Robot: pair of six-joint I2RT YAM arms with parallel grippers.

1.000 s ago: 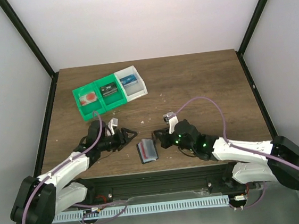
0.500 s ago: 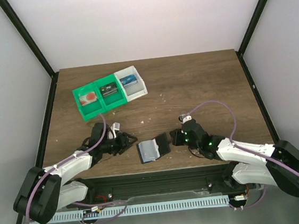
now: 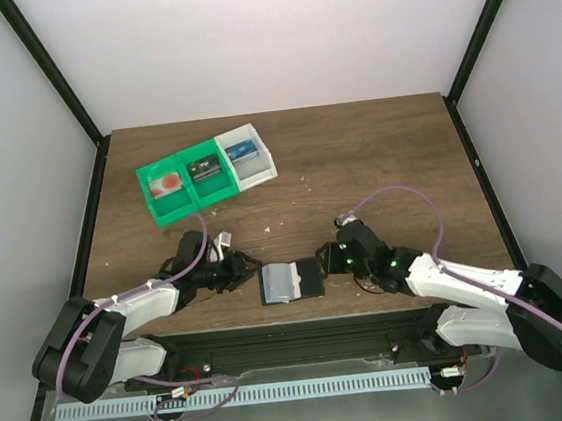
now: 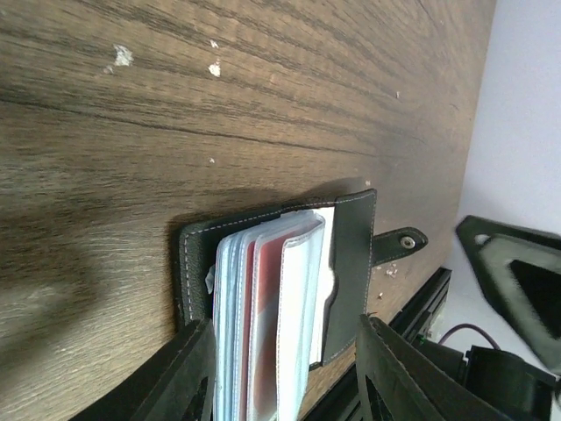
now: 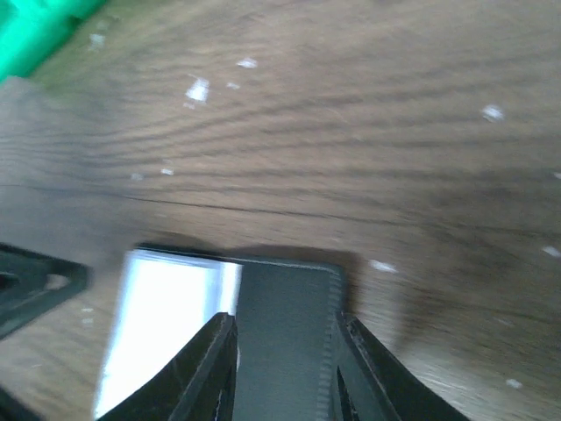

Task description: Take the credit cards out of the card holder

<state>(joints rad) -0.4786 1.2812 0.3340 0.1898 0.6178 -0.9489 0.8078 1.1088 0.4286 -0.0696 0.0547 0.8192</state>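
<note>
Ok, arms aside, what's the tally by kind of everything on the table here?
Card holder: 1
Three-compartment tray: 1
Card-sized items in the tray: 3 (red-and-pale item, black item, blue item)
Cards inside the holder: cannot count
Total countable: 5

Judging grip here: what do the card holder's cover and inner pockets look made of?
The card holder's cover looks like matte black leather or imitation, with pale edge stitching. The inner pockets look like soft translucent plastic; a red card shows through.
</note>
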